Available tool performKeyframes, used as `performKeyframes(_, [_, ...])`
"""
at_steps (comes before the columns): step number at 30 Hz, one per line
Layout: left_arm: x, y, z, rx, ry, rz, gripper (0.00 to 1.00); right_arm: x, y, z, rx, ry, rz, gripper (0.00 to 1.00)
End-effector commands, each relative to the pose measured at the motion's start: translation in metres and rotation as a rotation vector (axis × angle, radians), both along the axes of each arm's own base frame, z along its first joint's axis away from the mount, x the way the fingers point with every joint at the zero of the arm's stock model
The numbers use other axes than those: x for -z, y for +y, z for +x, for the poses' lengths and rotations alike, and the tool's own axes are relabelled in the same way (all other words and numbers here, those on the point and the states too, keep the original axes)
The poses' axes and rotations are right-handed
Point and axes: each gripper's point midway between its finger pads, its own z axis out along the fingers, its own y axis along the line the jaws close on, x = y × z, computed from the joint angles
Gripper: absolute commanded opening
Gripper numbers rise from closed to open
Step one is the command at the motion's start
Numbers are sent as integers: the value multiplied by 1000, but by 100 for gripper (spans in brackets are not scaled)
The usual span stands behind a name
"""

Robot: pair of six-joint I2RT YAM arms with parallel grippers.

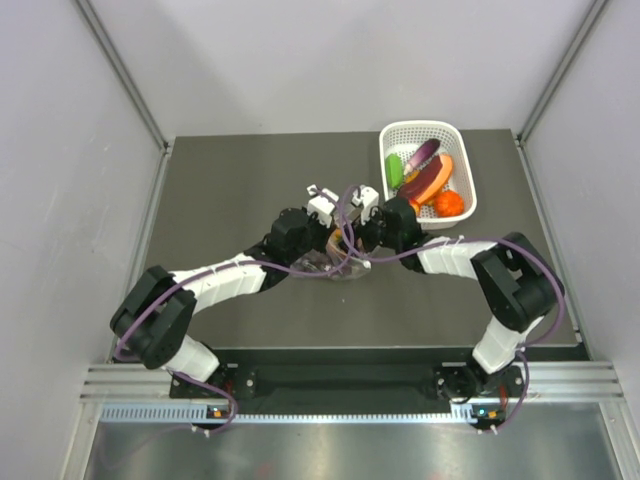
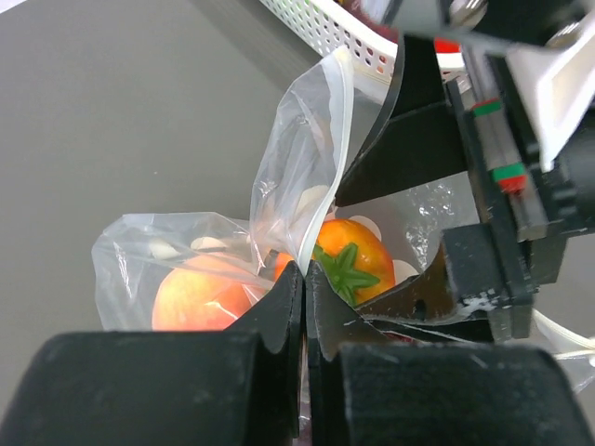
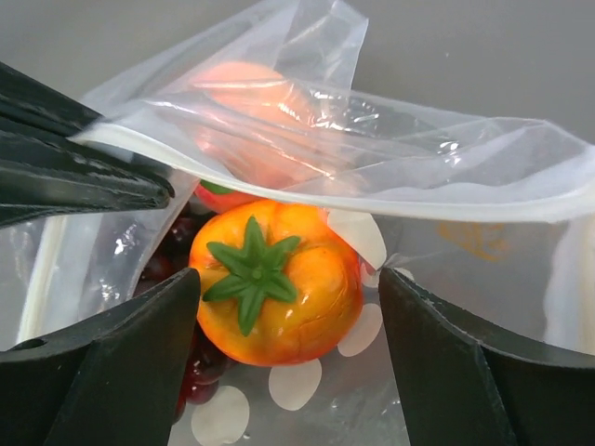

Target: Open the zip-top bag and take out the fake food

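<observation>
The zip-top bag point(image 1: 335, 265) lies mid-table between my two grippers. My left gripper point(image 2: 306, 279) is shut on the bag's upper edge by the zip strip point(image 2: 339, 111) and holds the mouth up and open. My right gripper point(image 3: 288, 279) is open inside the bag mouth, one finger on each side of an orange fruit with a green leaf star point(image 3: 297, 307). A gap shows at the right finger. A peach-orange fruit point(image 3: 251, 121) lies behind under the plastic. Dark purple grapes point(image 3: 172, 260) lie beneath at the left. The left gripper's fingers point(image 3: 84, 167) pinch the rim at the upper left.
A white lattice basket point(image 1: 470, 170) stands at the back right, holding a purple eggplant point(image 1: 425, 155), a green vegetable point(image 1: 395, 170) and orange pieces point(image 1: 450, 203). It also shows in the left wrist view point(image 2: 325, 28), close behind the bag. Grey walls enclose the table.
</observation>
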Motion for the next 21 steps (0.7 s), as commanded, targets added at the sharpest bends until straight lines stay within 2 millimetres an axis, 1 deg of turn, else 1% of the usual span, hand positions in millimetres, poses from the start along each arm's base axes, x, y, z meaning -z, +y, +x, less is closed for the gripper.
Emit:
performKeyframes(1, [-28,-2,2,5,-69,-58,0,3,10,4,-22,-5,-23,78])
performKeyframes(4, [-28,-2,2,7,-71,-58,0,7,13,8,-23,4,-19,78])
performKeyframes(6, [-29,-3,2,10,-70,-61,0,14,15,7,-32,21,-24,78])
performKeyframes(7, [-27,-3,2,10,-68,-59,0,13,17,9,-32,21,-22,78])
performKeyframes(9, [-27,-2,2,8,-68,-59,0,21,17,10,-31,35,-32,78])
performKeyframes(13, [-28,0,1,5,-70,-59,0,28,11,15,9,49,-63,76])
performKeyframes(15, [-28,0,1,4,-71,-60,0,29,8,15,21,49,-73,73])
performKeyframes(16, [-28,0,1,4,-71,-60,0,29,7,15,22,49,-73,70])
performKeyframes(17, [-28,0,1,4,-70,-59,0,30,7,14,21,52,-74,60])
performKeyframes(19, [-29,0,1,4,-72,-61,0,31,6,13,22,54,-73,49])
performKeyframes(20, [-28,0,2,2,-71,-60,0,31,6,14,23,55,-71,39])
performKeyframes(21, [-28,0,2,2,-71,-60,0,32,4,15,22,62,-63,33])
